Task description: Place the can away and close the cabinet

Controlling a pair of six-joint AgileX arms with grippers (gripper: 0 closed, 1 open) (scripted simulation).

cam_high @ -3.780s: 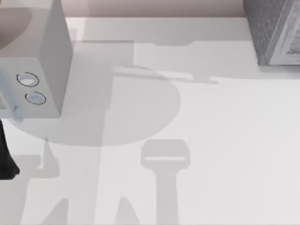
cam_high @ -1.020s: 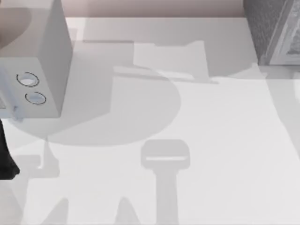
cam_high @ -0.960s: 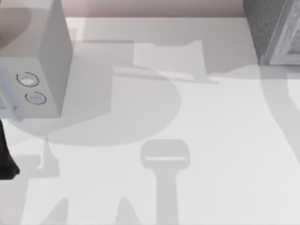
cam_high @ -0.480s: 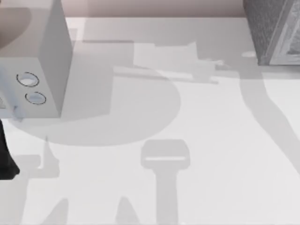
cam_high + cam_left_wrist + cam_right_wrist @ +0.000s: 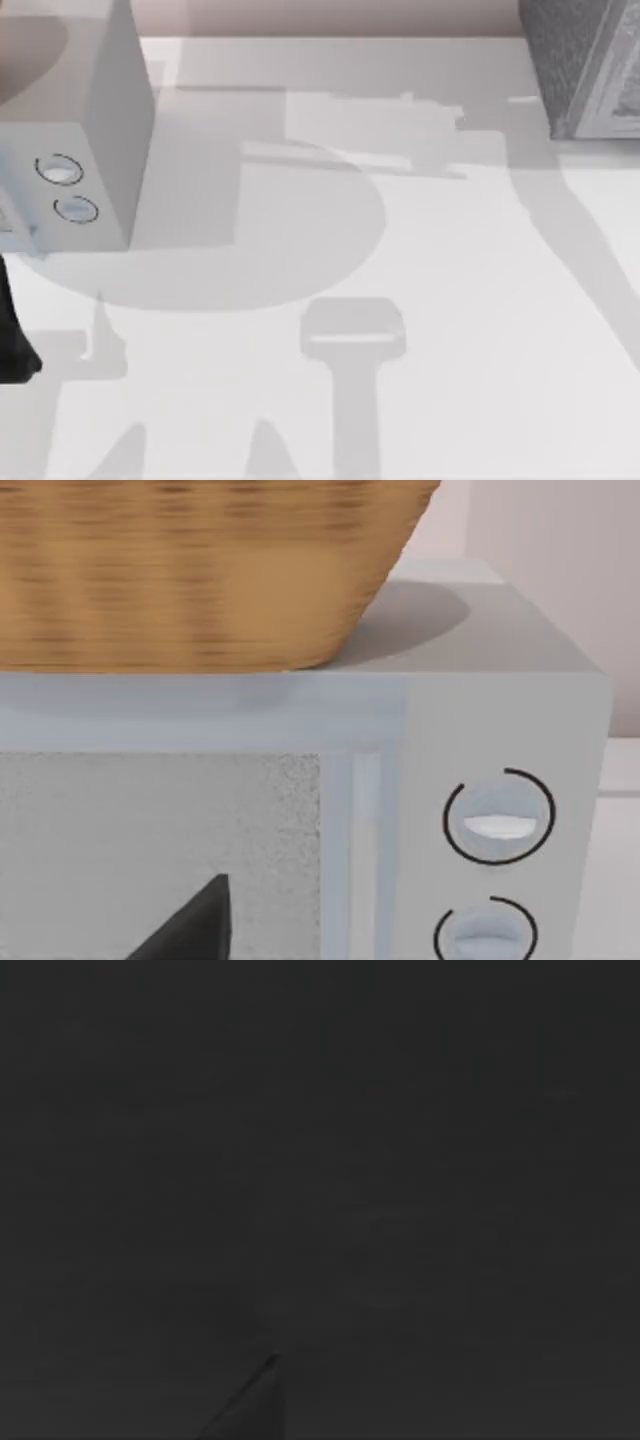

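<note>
Looking down on the worktop [image 5: 450, 330]: a wide pale stretch, bare through the middle, crossed by grey shadows. Plenty of free room between the two boxes. One cabinet [image 5: 585, 65], dark grey and speckled, sits in the far right corner, cut off by the top view's right edge; its paler grooved front panel [image 5: 622, 95] faces the near side and looks flush with the frame. One smooth pale grey box [image 5: 85, 130] stands against the left edge, well apart from the cabinet, with two round dials [image 5: 60, 170] one above the other on its front. A dark piece of my left arm [image 5: 12, 335] shows at the left edge, just in front of that box.

From the left wrist, I count two dials again, a speckled window panel [image 5: 160, 850], and one woven basket [image 5: 200, 570] resting on the box's top, close to its front edge. A dark fingertip [image 5: 195, 925] of my left claw pokes in low down; how far it is open, I cannot tell.

Right wrist view is dark. I cannot tell what state my right claw is in, nor where the can is.
</note>
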